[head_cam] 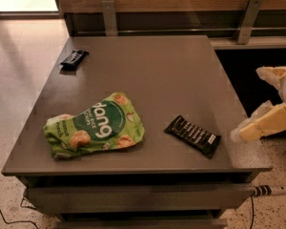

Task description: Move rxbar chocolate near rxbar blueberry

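Gripper (251, 103) waits off the right edge of the table (157, 70); the rxbar chocolate (192, 136) is not yet taken.

The rxbar chocolate lies flat and slanted near the front right corner, with bare surface all around it, so a grasp from above looks possible. The rxbar blueberry (74, 59) lies well apart from it, at the far left edge. A green snack bag (94, 125) lies roughly between the two bars, nearer the front, so the carry probably has to pass over or behind it. The gripper hangs near the chocolate bar, its jaws spread and holding nothing, likely ready to approach.
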### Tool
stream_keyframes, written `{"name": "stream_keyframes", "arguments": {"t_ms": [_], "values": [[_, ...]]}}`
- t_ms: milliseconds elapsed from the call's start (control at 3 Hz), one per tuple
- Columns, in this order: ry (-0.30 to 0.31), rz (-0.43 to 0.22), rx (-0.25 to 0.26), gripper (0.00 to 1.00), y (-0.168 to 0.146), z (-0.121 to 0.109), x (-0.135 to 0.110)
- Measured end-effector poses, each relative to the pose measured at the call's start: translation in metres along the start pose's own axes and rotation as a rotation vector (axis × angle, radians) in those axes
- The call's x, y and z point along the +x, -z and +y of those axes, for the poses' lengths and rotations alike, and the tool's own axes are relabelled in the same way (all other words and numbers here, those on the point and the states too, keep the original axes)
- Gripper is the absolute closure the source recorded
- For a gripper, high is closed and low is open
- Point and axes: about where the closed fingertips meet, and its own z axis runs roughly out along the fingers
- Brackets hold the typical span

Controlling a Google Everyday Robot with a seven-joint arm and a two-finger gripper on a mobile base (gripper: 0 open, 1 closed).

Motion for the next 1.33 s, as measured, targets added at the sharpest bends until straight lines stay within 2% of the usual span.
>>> {"name": "stream_keyframes", "arguments": {"t_ms": [333,667,1000,1333], "values": [[-0.021,-0.055,-0.013,0.00,-0.001,0.004,-0.010],[-0.019,-0.053,-0.013,0.00,-0.001,0.004,-0.010],[-0.036,-0.079,-0.045,0.00,-0.017,0.019,0.001],[-0.082,-0.102,-0.031,0.00,-0.039,0.039,0.025]]}}
